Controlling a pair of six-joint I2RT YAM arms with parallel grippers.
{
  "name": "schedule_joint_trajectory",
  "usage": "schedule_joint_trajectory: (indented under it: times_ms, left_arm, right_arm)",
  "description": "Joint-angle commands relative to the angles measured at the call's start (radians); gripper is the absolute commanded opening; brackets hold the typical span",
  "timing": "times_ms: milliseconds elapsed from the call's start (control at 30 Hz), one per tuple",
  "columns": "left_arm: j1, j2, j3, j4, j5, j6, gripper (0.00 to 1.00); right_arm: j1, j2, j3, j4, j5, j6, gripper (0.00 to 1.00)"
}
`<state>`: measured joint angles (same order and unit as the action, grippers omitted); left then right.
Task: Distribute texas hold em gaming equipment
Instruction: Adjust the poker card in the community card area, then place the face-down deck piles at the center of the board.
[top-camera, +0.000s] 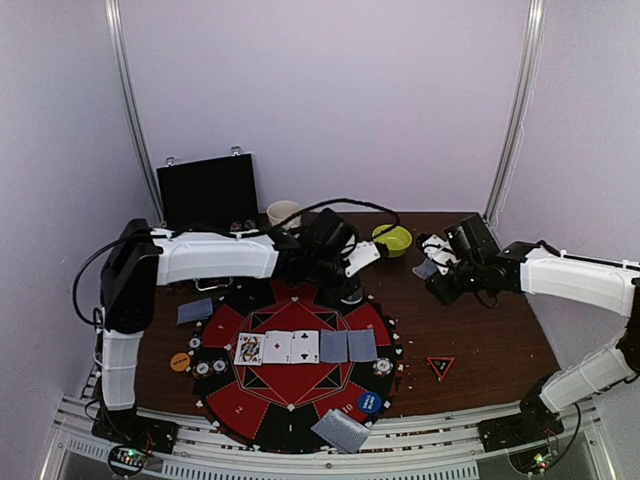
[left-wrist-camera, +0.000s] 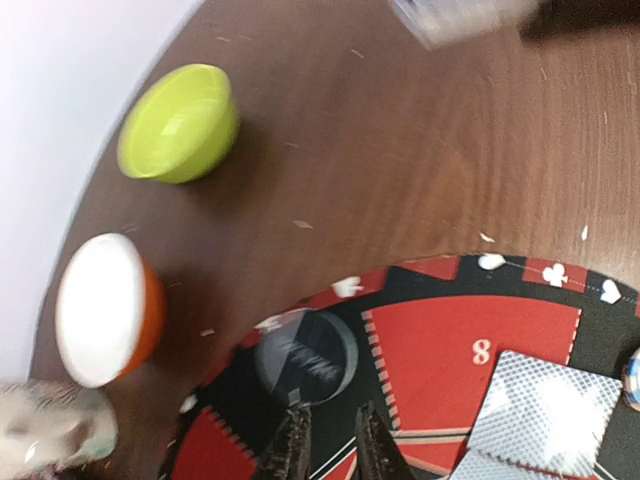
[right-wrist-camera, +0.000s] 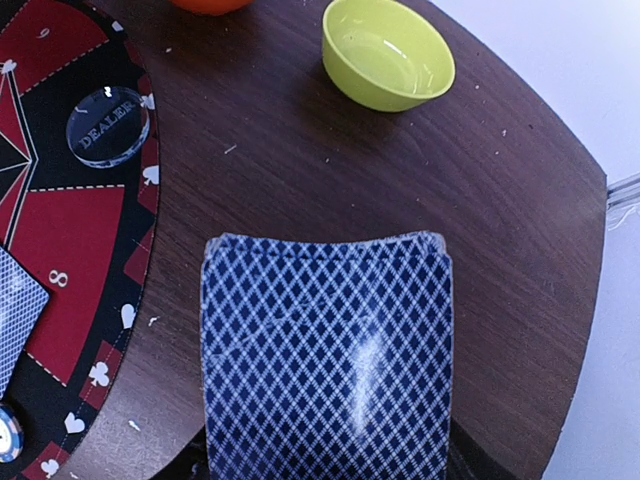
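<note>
Around the round red-and-black mat (top-camera: 290, 395), the brown surface (top-camera: 500, 340) carries an open black case (top-camera: 208, 190) at its far edge and a pale mug (top-camera: 283, 213) beside the case. There is also a lime-green bowl (right-wrist-camera: 388, 55) and an orange bowl (left-wrist-camera: 105, 310) with a white inside. The left arm (top-camera: 215, 257) stretches across the mat's far half and hides the orange bowl from the top view.

The left jaws stand slightly parted with nothing between them, just short of a clear disc (right-wrist-camera: 107, 125) lying on the mat's far rim — it reads "DEALER". The right jaws are clenched on a deck of cards (right-wrist-camera: 325, 360), its blue-checked backs up, held over bare surface off the mat's right side near the green bowl. In the wrist view the deck covers the fingers.

Mid-mat lies a row of three face-up cards (top-camera: 277, 347) followed by two face-down cards (top-camera: 348, 346). More face-down cards lie at the mat's left edge (top-camera: 195, 312) and near edge (top-camera: 340, 430). Striped chips (top-camera: 210, 369) sit left of the row, and a single chip (top-camera: 383, 366) sits to its right.

An orange marker disc (top-camera: 180, 362) lies at the mat's left edge. A blue marker disc (top-camera: 369, 402) lies on the mat's near right — its white writing is too small to read. The red-black triangle marker (top-camera: 440, 366) lies on the surface, apart from the mat. Red segments of the mat bear white numerals "8" and "2".
</note>
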<state>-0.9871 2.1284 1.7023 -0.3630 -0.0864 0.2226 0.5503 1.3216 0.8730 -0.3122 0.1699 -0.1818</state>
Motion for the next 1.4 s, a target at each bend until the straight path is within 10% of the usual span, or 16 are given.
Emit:
schedule_joint_trajectory:
  times_ms: [0,800,1100,1367]
  left_arm:
    - [0.078,-0.196,-0.107,0.055,0.033,-0.105,0.18]
    - [0.256,-0.651,-0.477,0.117,-0.090,-0.173,0.25]
    - [0.298,-0.683,-0.493,0.114,-0.104,-0.183,0.26]
    - [0.364,-0.746,-0.527,0.134,-0.102,-0.211,0.28]
  right_arm:
    - [-0.018,0.087,0.046,0.024,-0.032,0.030,0.56]
    - [-0.112,0.518,0.243,-0.122,-0.120,0.072,0.59]
    - [-0.112,0.544,0.269,-0.163,-0.116,0.077,0.98]
    - [-0.112,0.441,0.313,-0.193,-0.145,0.047,1.00]
